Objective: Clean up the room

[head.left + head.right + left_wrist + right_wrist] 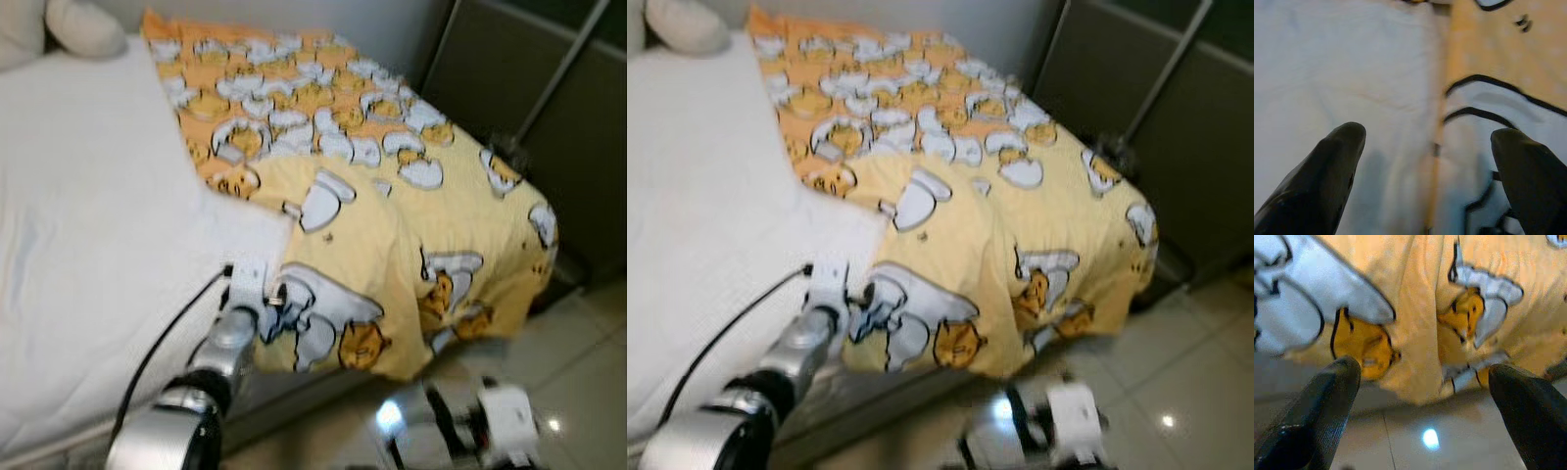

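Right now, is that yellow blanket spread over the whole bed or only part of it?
Only part. The yellow blanket covers the right side and droops over the foot toward the floor; the white sheet lies bare beside it.

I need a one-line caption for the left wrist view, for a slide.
Left gripper open, its fingers straddling the edge where the yellow blanket meets the white sheet.

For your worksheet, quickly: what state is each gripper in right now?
Left gripper: open, holding nothing, over the blanket edge on the sheet.
Right gripper: open, holding nothing, well above the floor.
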Robot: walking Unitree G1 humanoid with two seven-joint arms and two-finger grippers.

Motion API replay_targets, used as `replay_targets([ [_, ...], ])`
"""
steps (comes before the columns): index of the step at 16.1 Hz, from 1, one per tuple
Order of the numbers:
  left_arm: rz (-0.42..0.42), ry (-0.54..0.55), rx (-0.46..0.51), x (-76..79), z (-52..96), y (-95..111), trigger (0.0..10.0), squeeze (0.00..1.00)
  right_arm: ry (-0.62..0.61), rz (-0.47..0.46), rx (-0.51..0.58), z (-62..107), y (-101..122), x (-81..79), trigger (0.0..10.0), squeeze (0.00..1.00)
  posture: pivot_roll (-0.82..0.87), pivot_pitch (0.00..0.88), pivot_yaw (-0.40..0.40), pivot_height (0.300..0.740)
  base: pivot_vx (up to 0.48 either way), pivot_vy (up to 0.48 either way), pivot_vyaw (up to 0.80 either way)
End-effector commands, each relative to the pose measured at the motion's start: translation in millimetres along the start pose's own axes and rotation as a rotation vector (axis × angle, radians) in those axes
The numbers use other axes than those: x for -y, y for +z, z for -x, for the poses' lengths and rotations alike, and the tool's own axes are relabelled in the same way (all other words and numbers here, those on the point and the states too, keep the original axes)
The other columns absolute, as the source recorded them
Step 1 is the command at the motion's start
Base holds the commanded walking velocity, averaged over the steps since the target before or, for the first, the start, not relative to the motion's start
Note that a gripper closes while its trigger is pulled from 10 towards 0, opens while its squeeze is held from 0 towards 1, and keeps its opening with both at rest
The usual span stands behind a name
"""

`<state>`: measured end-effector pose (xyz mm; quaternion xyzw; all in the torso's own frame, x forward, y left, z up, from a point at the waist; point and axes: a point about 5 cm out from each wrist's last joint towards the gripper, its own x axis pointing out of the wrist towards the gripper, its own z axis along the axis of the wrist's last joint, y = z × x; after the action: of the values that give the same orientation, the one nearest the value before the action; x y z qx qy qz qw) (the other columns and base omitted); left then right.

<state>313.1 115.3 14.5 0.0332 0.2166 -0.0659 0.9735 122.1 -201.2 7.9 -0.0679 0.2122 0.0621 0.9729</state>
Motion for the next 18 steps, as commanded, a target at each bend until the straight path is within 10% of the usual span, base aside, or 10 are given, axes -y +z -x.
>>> replay_targets([
  [1, 0.006, -0.060, 0.013, 22.5, -0.2, 1.5, 10.0, 0.00, -0.010, 0.012, 0.002, 7.3, 6.2, 7.7, 10.0, 0.00, -0.30, 0.095, -0.160, 0.740, 0.000, 0.000, 0.00],
  [5, -0.033, -0.132, 0.065, 45.8, 3.0, 2.6, 10.0, 0.00, 0.020, 0.023, -0.051, 30.7, 4.1, 2.1, 10.0, 0.00, -0.32, 0.144, -0.184, 0.740, 0.000, 0.000, 0.00],
  [10, -0.109, 0.187, 0.209, -0.3, 7.5, 9.6, 10.0, 0.00, 0.051, 0.020, -0.085, 45.5, 3.6, -4.1, 10.0, 0.00, -0.32, 0.184, -0.188, 0.740, 0.000, 0.000, 0.00],
  [18, -0.167, 0.035, 0.254, 6.9, 26.5, -16.5, 10.0, 0.00, 0.110, -0.061, -0.110, 26.1, -11.2, -40.1, 10.0, 0.00, -0.18, 0.252, -0.089, 0.740, 0.000, 0.000, 0.00],
])
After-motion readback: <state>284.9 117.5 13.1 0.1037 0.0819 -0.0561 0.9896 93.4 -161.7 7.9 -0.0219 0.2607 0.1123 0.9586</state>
